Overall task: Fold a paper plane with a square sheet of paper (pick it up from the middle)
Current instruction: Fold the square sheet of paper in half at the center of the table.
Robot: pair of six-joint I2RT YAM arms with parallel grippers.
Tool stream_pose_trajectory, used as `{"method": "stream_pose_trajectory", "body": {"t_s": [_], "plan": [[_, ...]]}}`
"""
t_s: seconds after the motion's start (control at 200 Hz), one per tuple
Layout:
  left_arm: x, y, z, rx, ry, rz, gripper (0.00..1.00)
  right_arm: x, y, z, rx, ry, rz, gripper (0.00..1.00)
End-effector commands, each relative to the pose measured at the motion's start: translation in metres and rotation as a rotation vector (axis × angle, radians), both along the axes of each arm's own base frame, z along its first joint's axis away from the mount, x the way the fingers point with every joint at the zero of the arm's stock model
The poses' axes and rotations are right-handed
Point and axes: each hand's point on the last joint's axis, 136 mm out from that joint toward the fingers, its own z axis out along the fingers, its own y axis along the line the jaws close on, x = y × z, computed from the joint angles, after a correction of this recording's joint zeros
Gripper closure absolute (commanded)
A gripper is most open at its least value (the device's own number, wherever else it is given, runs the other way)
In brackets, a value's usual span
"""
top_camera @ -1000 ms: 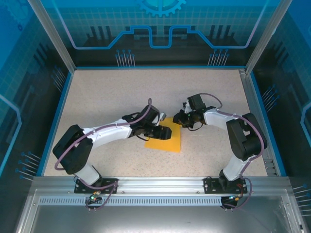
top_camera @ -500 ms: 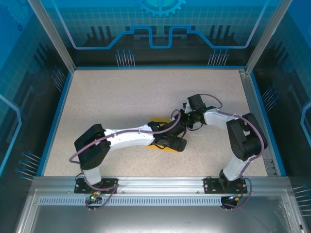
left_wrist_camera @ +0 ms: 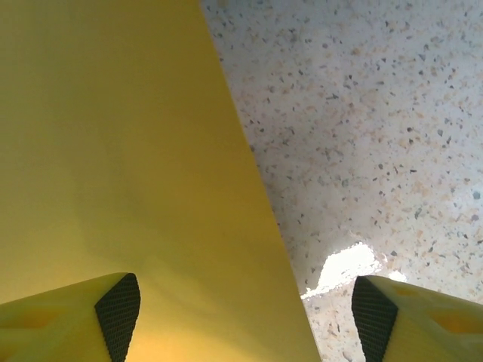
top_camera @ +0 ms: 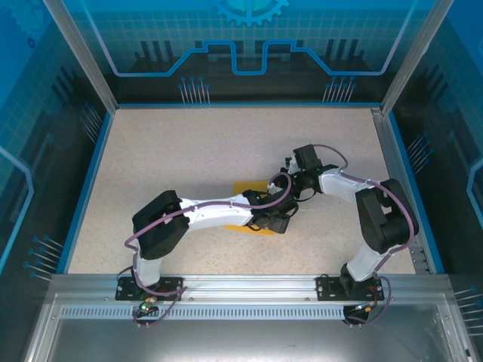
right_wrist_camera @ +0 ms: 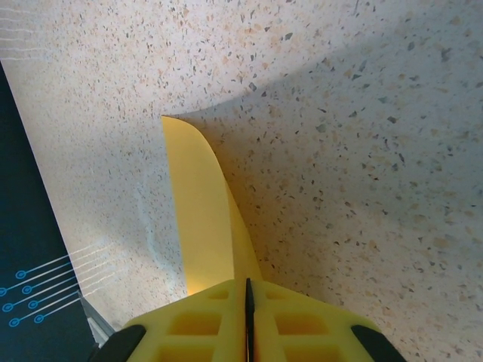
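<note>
Lying in the middle of the speckled table (top_camera: 189,143), the square sheet of paper (top_camera: 250,186) is mostly hidden under the left hand (top_camera: 276,219). That hand's fingers stand wide apart, straddling the sheet's edge. The right hand (right_wrist_camera: 247,302) is pinched together on a lifted, curling part of the paper.

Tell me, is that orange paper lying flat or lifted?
Partly lifted. In the right wrist view, one edge of the paper curls up off the table into the shut right pincer.
</note>
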Motion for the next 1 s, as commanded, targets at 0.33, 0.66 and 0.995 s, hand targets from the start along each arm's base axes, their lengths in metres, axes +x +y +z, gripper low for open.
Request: {"method": "stream_pose_trajectory", "body": {"t_s": [0.33,0.66,0.995], "plan": [[0.021,0.007,0.014,0.089,-0.105,0.037,0.4,-0.002,-0.009,0.006,-0.001,0.007,-0.011,0.88],[0.024,0.006,0.028,0.067,-0.137,0.022,0.55,-0.003,-0.012,0.004,-0.018,0.017,-0.013,0.86],[0.029,0.015,0.037,0.035,-0.146,0.044,0.9,0.0,-0.012,0.006,-0.023,0.013,-0.014,0.75]]}}
